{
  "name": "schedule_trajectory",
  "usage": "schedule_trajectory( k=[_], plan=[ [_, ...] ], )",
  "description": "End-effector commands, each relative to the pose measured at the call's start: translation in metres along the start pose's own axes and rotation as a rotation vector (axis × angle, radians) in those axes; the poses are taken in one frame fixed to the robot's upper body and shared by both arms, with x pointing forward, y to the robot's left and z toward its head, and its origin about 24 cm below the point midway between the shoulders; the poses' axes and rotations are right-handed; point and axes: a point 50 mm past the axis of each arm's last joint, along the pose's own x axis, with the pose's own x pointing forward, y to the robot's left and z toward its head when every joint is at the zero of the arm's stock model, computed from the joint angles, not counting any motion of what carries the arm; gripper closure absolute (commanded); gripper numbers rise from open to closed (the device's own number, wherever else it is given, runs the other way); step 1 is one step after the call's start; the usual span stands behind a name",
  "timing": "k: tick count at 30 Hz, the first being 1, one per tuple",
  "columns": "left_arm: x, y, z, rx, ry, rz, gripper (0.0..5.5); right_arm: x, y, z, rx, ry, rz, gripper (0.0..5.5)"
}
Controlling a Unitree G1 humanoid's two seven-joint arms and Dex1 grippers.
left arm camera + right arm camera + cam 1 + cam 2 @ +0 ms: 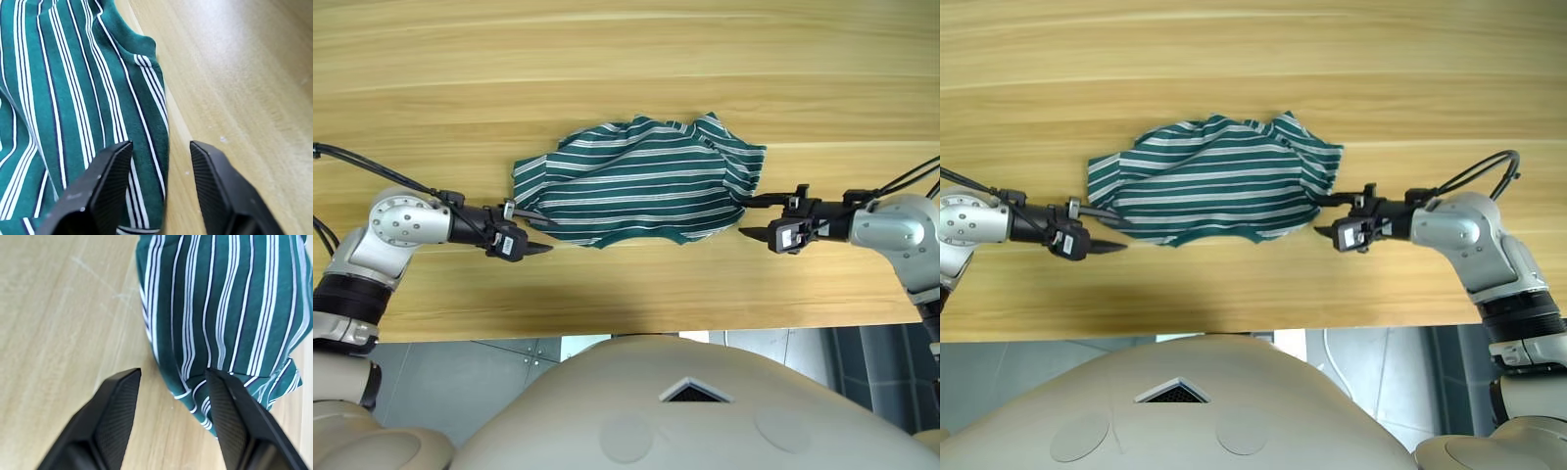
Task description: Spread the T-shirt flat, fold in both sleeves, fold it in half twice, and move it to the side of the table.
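A green T-shirt (641, 181) with white stripes lies crumpled in a rough oval at the middle of the wooden table (626, 59). My left gripper (544, 235) stands open at the shirt's left edge, low over the wood. In the left wrist view its fingers (110, 181) straddle the cloth's edge (146, 98). My right gripper (744, 217) is open at the shirt's right edge. In the right wrist view one finger (222, 406) sits over the striped cloth (234, 298) and the other over bare wood.
The table's near edge (626, 328) runs just below both arms, with grey floor tiles (509, 362) beyond it. Bare wood stretches behind the shirt and to both sides. Black cables (1489, 162) loop off the right arm.
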Motion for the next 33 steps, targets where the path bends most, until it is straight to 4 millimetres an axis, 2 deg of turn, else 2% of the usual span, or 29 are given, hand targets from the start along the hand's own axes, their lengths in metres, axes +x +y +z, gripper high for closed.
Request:
schedule_trajectory(
  k=[1,6,12,15,25,26,29,33],
  plan=[
    [0.003,-0.010,-0.007,-0.009,0.055,-0.060,2.73,-0.003,0.004,-0.003,-0.013,0.032,0.044,3.09],
    [0.006,-0.009,-0.015,0.029,0.115,-0.050,2.25,0.001,0.003,-0.005,-0.015,0.045,0.036,3.09],
    [0.010,-0.002,-0.015,0.080,0.109,-0.032,3.32,0.006,0.004,-0.004,-0.016,0.041,0.049,3.09],
    [0.012,-0.002,-0.016,0.092,0.105,-0.038,3.81,0.010,0.004,-0.005,-0.014,0.044,0.054,3.41],
    [0.014,-0.002,-0.016,0.108,0.102,-0.051,5.46,0.024,0.008,-0.005,-0.012,0.032,0.075,5.26],
    [0.014,-0.002,-0.016,0.110,0.102,-0.050,5.50,0.024,0.008,-0.005,-0.012,0.033,0.077,5.46],
    [0.012,-0.001,-0.016,0.111,0.103,-0.043,5.50,0.022,0.006,-0.005,-0.016,0.029,0.067,5.49],
    [0.002,0.011,-0.010,0.114,0.069,0.030,5.50,0.012,-0.010,-0.004,-0.023,0.014,-0.034,5.49]
  ],
)
